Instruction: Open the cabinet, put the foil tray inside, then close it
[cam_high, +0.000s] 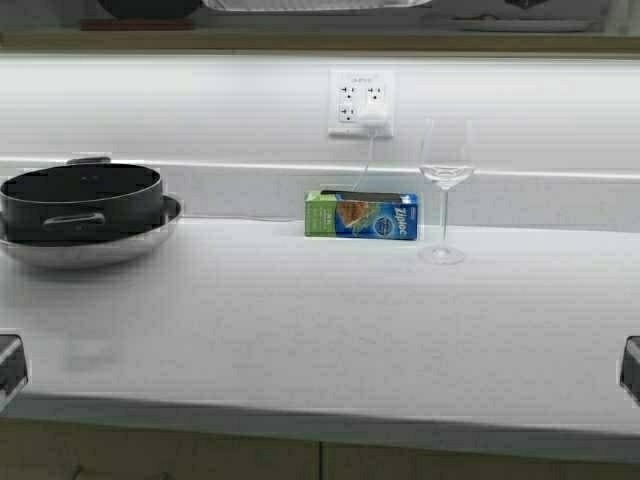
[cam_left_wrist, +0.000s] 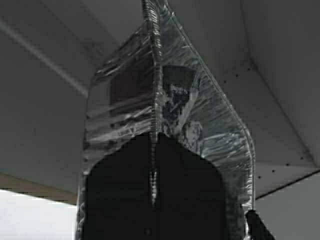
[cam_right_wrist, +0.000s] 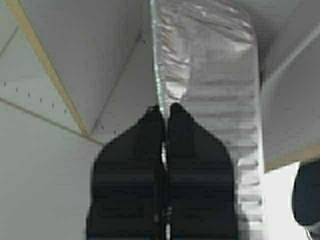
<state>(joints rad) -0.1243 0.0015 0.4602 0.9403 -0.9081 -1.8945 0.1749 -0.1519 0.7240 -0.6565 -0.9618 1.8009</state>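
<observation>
The foil tray is held up between both grippers, and its ribbed silver sides fill both wrist views. My left gripper is shut on the tray's rolled rim. My right gripper is shut on the rim of the same tray. White inner walls of the cabinet with rows of small pin holes lie behind the tray; they also show in the right wrist view. In the high view the cabinet's tan bottom edge, a silver strip of the tray, and dark cookware and plates on the shelf show at the top. The lower cabinet doors show along the bottom of that view.
A black pot sits in a round steel bowl at the left of the white counter. A green and blue Ziploc box and a wine glass stand near the back wall, below an outlet.
</observation>
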